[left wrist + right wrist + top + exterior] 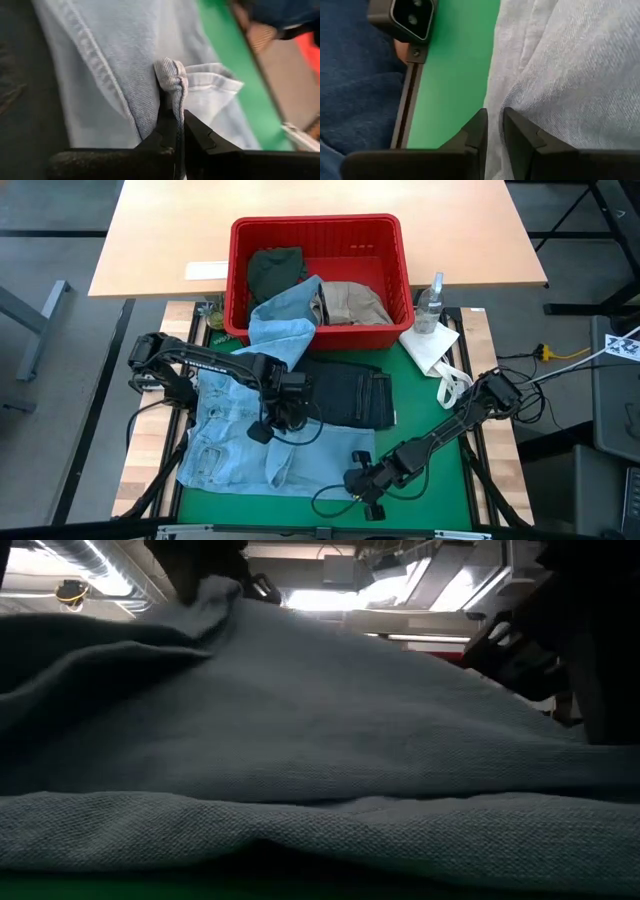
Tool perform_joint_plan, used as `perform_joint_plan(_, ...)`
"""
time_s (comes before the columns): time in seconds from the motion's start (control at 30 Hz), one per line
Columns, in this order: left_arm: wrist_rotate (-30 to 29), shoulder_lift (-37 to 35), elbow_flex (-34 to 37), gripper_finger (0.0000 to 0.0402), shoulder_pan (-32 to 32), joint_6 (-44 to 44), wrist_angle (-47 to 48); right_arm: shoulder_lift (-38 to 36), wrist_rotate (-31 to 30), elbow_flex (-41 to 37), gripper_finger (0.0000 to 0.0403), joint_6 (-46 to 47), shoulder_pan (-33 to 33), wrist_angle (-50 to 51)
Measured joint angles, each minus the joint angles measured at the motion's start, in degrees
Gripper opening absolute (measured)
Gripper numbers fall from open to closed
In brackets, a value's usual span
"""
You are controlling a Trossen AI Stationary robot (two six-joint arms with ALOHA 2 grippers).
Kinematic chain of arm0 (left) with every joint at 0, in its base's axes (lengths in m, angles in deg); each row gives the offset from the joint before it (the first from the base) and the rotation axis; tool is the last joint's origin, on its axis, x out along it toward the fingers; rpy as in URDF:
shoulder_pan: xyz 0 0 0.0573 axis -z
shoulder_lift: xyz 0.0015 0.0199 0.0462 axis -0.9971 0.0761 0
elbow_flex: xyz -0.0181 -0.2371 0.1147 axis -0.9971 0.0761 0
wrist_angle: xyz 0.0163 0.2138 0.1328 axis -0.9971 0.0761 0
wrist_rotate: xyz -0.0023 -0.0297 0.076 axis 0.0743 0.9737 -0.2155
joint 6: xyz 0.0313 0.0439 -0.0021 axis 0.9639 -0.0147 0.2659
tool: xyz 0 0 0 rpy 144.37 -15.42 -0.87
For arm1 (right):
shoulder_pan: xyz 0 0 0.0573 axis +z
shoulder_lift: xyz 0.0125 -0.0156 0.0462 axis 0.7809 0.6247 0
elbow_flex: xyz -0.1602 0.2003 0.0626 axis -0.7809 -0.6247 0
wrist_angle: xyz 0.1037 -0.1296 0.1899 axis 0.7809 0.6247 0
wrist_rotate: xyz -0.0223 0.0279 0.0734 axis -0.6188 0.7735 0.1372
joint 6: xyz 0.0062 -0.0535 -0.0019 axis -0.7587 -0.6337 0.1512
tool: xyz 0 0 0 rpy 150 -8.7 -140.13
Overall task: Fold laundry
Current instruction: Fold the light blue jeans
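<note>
Denim in pale blue, the light blue denim [240,435], lies spread over the green mat [430,480] on the desk, its upper end trailing up over the rim of the red basket [240,270]. Dark navy jeans [350,395] sit folded just beside it at the mat's middle, touching its edge. Inside the basket rest a dark olive green piece [275,270] and a beige khaki piece [350,302].

Both arms are on the pale garment. The left pincer [174,117] is clamped on a bunched fold of the light blue denim near its inner edge, beside the navy jeans; its wrist view shows the cloth pinched tight between the jaws. The right pincer [492,125] is down at the garment's near corner by the mat's front, its jaws nearly together with the denim's edge running between them. It looks like a grip on that hem, though how firm I cannot tell.

My reading is that the step in hand is the first fold of this garment, with both grips just taken. The next move calls for lifting both held points together and carrying them across evenly, keeping the cloth taut enough not to sag, and without dragging the folded navy jeans or pulling on the end that hangs from the basket.
</note>
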Motion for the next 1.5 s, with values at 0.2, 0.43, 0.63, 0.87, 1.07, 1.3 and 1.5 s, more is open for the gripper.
perform_joint_plan(0.2,5.81,-0.02,0.00,0.0002,0.00,0.09,5.38,0.00,1.26,0.00,0.0060,-0.32,-0.02,-3.79)
perform_joint_plan(0.43,5.40,-0.02,0.00,0.0003,-0.07,0.11,6.53,-0.61,1.52,0.00,0.0060,-0.72,0.00,-4.99)
perform_joint_plan(0.63,5.27,-0.02,0.00,0.0003,-0.07,0.08,6.17,-2.72,1.91,0.00,0.0060,-0.70,0.09,-3.48)
perform_joint_plan(0.87,5.26,-0.02,0.00,0.0004,-0.06,0.08,5.92,-5.44,-6.22,0.07,0.0060,-1.85,1.31,0.17)
perform_joint_plan(1.07,3.64,-0.02,0.00,0.0005,0.09,0.04,5.89,-3.74,-8.93,0.06,0.0060,4.08,2.34,11.55)
perform_joint_plan(1.3,-6.03,-0.02,0.00,0.0005,1.24,0.00,5.87,0.67,-5.52,0.02,0.0060,4.58,2.67,11.78)
perform_joint_plan(1.5,-17.23,-0.02,0.00,0.0011,2.81,-0.42,5.88,2.12,-1.60,0.33,0.0060,7.54,2.51,12.38)
